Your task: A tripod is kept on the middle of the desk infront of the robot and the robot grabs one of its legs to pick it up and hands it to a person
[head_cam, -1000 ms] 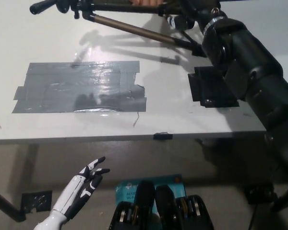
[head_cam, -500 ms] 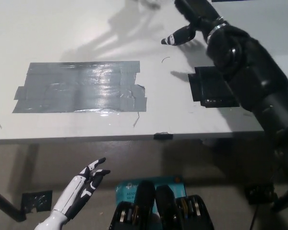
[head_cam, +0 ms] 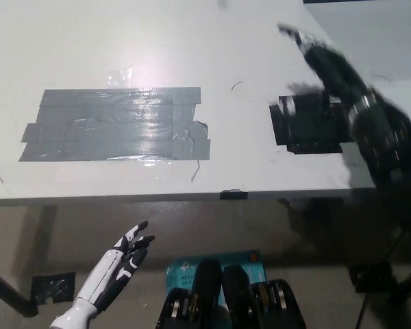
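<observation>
Though blurred above desk (head_cam: pixel 192 41), right hand (head_cam: pixel 323 60) empty, splayed; left hand (head_cam: pixel 127 255) idle below.

Lost sight of tripod and person's hand at top edge within the last second. Recorded right hand (head_cam: pixel 320 60) off the leg, fingers stretched out, empty. Logged it pulled back from far edge of bench (head_cam: pixel 260 168) toward right side, motion-blurred, over black patch (head_cam: pixel 303 130).
</observation>
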Robot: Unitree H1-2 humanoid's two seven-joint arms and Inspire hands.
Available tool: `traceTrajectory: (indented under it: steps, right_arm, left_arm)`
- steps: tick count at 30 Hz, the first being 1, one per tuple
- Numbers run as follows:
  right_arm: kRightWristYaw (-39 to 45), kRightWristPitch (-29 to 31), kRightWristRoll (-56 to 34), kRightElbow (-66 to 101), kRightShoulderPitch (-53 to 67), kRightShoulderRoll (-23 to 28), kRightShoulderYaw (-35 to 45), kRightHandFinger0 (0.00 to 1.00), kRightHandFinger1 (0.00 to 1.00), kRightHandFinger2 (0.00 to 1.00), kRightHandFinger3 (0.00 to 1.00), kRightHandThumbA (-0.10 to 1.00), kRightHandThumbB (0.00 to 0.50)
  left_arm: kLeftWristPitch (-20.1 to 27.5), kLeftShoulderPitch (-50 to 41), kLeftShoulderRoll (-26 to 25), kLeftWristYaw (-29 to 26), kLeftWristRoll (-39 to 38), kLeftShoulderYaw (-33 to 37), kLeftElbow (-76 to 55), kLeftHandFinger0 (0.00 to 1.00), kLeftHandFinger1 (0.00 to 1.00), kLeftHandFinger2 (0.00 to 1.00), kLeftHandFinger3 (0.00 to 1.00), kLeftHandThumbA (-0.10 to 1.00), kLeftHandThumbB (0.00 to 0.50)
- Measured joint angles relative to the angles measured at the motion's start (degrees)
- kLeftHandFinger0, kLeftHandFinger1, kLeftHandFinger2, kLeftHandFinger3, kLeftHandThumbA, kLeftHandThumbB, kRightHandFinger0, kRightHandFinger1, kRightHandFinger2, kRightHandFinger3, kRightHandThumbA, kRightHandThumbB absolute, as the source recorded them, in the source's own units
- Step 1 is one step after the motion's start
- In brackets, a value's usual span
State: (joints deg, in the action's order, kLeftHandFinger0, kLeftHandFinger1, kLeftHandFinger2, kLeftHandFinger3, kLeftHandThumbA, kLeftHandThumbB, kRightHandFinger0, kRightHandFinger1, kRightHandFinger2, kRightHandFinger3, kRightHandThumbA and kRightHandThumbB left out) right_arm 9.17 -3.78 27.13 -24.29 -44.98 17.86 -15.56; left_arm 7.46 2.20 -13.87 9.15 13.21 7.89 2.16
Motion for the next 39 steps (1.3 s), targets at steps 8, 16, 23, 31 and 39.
traceTrajectory:
  steps: [8,16,23,31,39]
  right_arm:
    - [0.04,-1.00,-3.64,14.42,20.27,1.67,1.68,1.00,1.00,1.00,1.00,1.00,0.338]
    - [-0.30,0.77,-10.35,29.46,37.34,-0.82,4.80,1.00,1.00,1.00,1.00,0.95,0.213]
    - [-0.62,5.25,-17.21,29.41,45.79,-7.64,8.60,1.00,1.00,1.00,1.00,0.93,0.193]
    - [-0.30,9.74,-22.92,27.08,48.05,-9.45,10.96,1.00,1.00,1.00,1.00,0.96,0.225]
    - [0.47,11.00,-23.88,27.04,52.23,-9.30,10.29,1.00,1.00,1.00,1.00,0.99,0.247]
  left_arm:
    - [-0.03,1.39,0.07,0.00,0.00,-0.01,1.05,0.95,1.00,1.00,1.00,1.00,0.162]
    - [-0.01,1.30,0.25,-0.01,-0.02,-0.01,1.83,0.97,1.00,1.00,1.00,1.00,0.199]
    - [0.02,0.88,1.01,-0.01,-0.07,0.00,1.79,0.98,1.00,1.00,1.00,1.00,0.206]
    - [0.18,-1.84,1.25,-0.02,-0.05,0.02,1.12,0.96,1.00,1.00,1.00,1.00,0.223]
    - [0.59,-6.03,1.53,-0.05,0.03,0.48,-0.31,0.97,1.00,1.00,1.00,1.00,0.222]
